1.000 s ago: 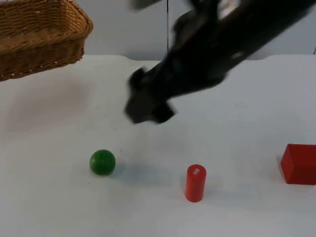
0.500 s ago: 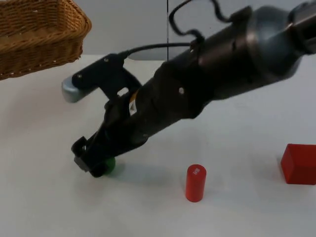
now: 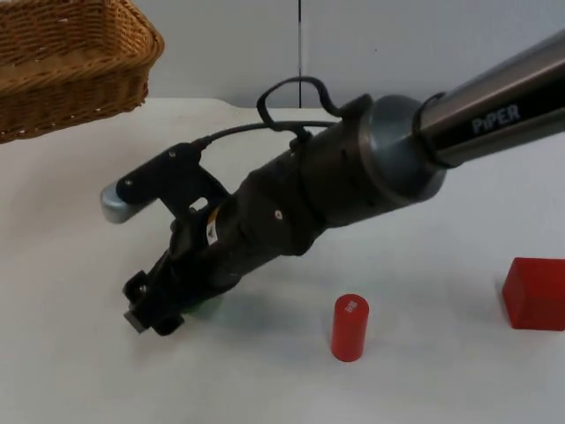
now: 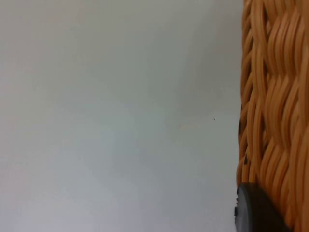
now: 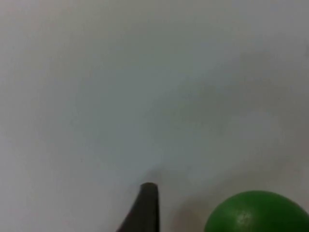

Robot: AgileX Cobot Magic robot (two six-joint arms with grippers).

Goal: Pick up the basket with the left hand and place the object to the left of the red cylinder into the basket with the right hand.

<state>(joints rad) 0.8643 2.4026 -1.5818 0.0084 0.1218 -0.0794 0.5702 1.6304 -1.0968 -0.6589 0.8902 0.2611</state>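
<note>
I am reaching my right arm down across the white table (image 3: pixel 441 371), its right gripper (image 3: pixel 152 311) sitting low at the surface, well to the left of the upright red cylinder (image 3: pixel 350 328). The green ball (image 5: pixel 257 212), the thing lying to the left of that cylinder, is resting on the table just beside one black fingertip (image 5: pixel 145 205) in the right wrist view, apart from it and not in its grasp. From the top view only a sliver of green (image 3: pixel 210 306) is peeking out under the gripper's body. How far those fingers are parted I cannot tell, since just one tip is showing.

I am holding the wicker basket (image 3: pixel 66 66) aloft at the far left of the scene, over the table's back edge by the grey partition wall (image 3: pixel 397 44). In the left wrist view its woven side (image 4: pixel 275 106) is standing right against the left gripper's black fingertip (image 4: pixel 253 210), which is pressing on the weave; that left gripper is clamped on the basket.

A red block (image 3: pixel 535 293) is sitting near the table's right edge, well apart from the cylinder.
</note>
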